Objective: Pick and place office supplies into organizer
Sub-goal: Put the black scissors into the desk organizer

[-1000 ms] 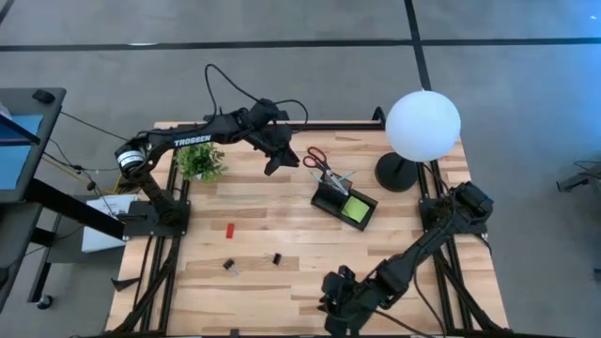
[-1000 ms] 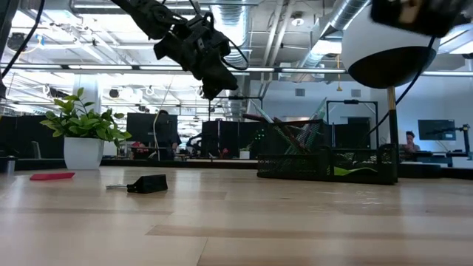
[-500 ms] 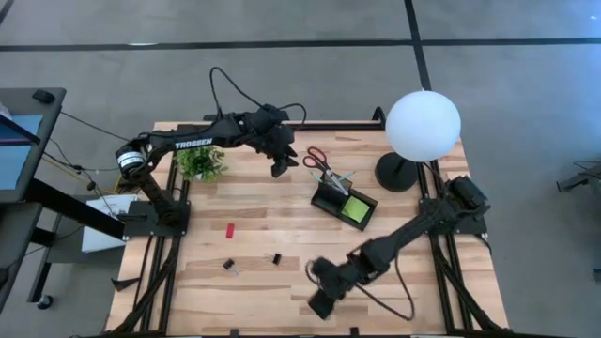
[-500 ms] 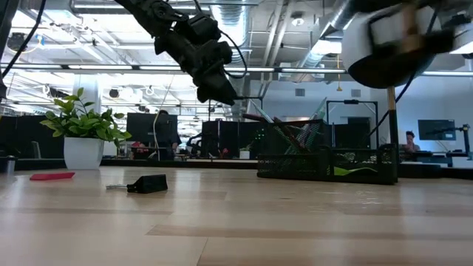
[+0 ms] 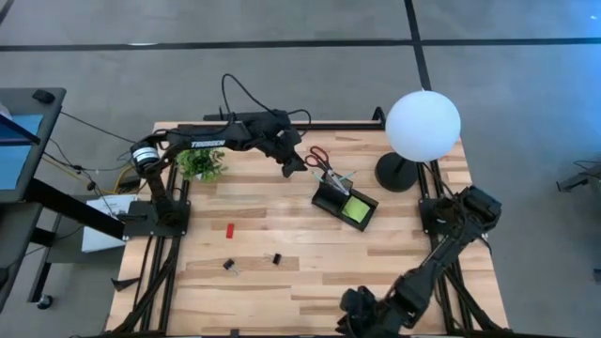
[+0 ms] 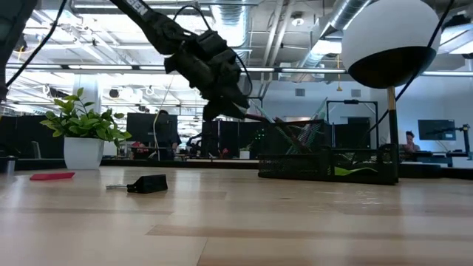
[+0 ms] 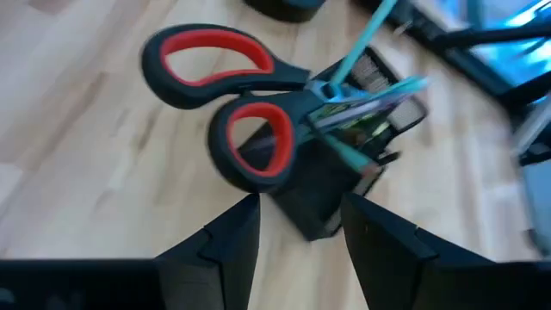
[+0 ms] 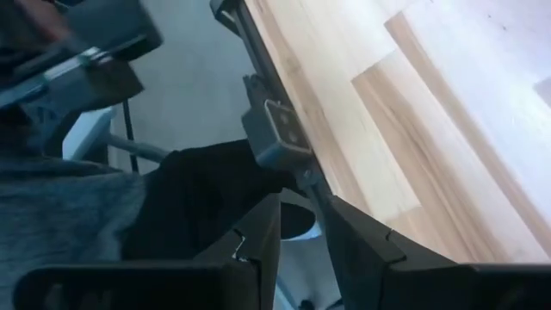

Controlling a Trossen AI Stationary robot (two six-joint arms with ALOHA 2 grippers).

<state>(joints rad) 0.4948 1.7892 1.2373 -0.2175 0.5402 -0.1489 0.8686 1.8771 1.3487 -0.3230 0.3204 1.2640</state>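
Observation:
The black organizer stands right of the table's middle, with a lime-green sticky-note pad in its tray. The red-handled scissors stick blades-down into its pen holder beside teal pens, and their handles lean out toward the far left. My left gripper is open just short of the nearer handle ring, touching nothing; it also shows from above. A red block and two black clips lie on the table. My right gripper is open over the near edge.
A white globe lamp on a black base stands at the far right, close behind the organizer. A small potted plant sits at the far left. Bare wood lies between the organizer and the loose items at the near left.
My left gripper has gone down and toward the table's right, closing in on the scissors' handles, and has rolled about its own line. My right arm swung left along the near edge, then back toward the right.

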